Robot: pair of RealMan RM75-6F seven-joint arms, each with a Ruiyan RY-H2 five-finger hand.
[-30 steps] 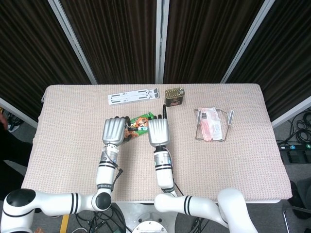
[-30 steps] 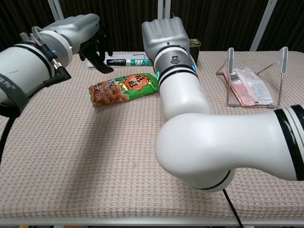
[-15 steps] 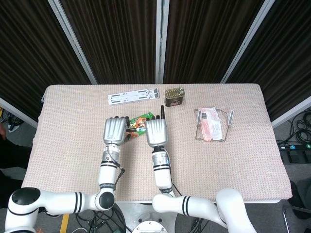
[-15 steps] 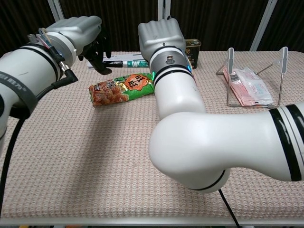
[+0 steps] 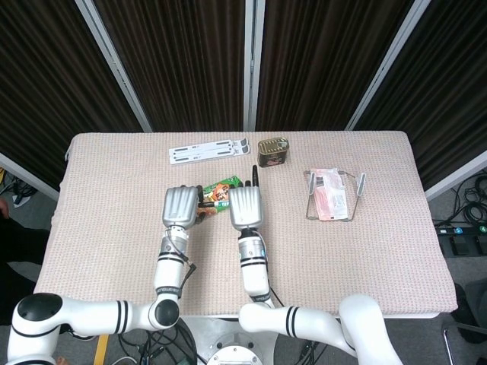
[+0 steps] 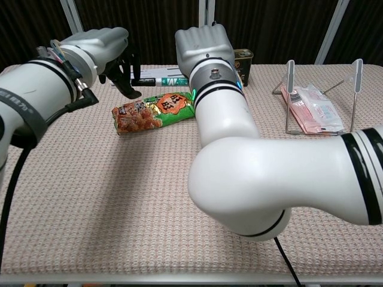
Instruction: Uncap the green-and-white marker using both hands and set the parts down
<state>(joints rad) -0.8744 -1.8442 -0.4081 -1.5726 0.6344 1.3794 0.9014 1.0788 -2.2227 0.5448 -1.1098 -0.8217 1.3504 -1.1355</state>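
Observation:
The green-and-white marker (image 6: 160, 76) is held up between the hands, over the snack bag, seen as a short black, white and green stick in the head view. My right hand holds it. My left hand (image 5: 181, 207) (image 6: 103, 43) hovers above the table at the marker's left end, dark fingers hanging down and apart, holding nothing. My right hand (image 5: 246, 207) (image 6: 201, 43) hovers beside it, back towards the cameras, with fingers (image 5: 254, 175) pointing towards the far edge. The marker shows in its grasp.
An orange-and-green snack bag (image 5: 219, 192) (image 6: 154, 110) lies under and between the hands. A small tin can (image 5: 272, 150) (image 6: 242, 58) stands right of the marker. A wire rack (image 5: 358, 185) (image 6: 291, 95) with a pink packet sits at the right.
Both hands have drifted slightly towards each other over the snack bag. The marker has moved slightly left with my right hand.

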